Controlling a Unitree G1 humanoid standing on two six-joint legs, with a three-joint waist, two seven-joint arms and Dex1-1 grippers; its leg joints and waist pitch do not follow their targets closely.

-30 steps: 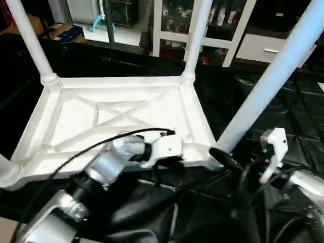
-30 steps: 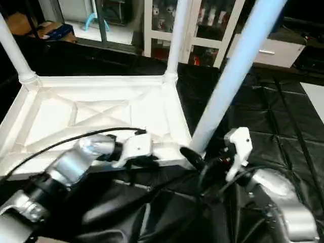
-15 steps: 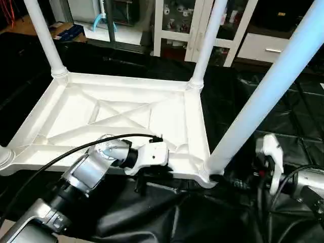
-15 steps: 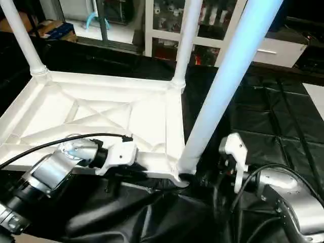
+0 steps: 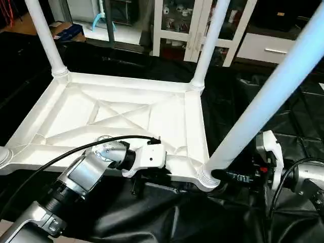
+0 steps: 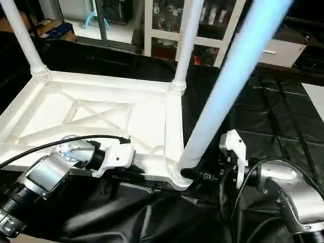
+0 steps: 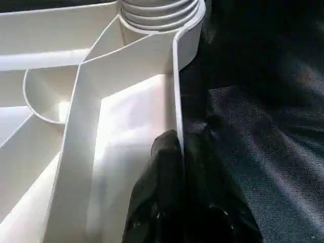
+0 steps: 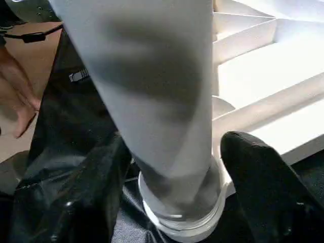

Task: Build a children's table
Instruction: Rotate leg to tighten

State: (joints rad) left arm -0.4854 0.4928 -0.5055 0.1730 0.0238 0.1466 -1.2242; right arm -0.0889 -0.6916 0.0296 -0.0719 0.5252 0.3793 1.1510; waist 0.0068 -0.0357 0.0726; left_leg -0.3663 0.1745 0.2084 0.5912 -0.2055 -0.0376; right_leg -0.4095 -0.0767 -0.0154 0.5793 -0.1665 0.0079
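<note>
Nearest me, the left gripper [image 7: 177,167] pinched the upturned table top's [image 5: 121,114] near rim. The right gripper's [image 8: 167,167] jaws stood spread around the near-right leg [image 5: 263,101], apparently seating it; next, a firm grip.

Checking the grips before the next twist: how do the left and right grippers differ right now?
The left gripper is pinched shut on the table top, one finger either side of its thin near rim; the right gripper straddles the near-right leg just above its socket, fingers well apart. The left clamps a flat wall, the right flanks a round tube. Both have black fingers and work at the same near edge.
</note>
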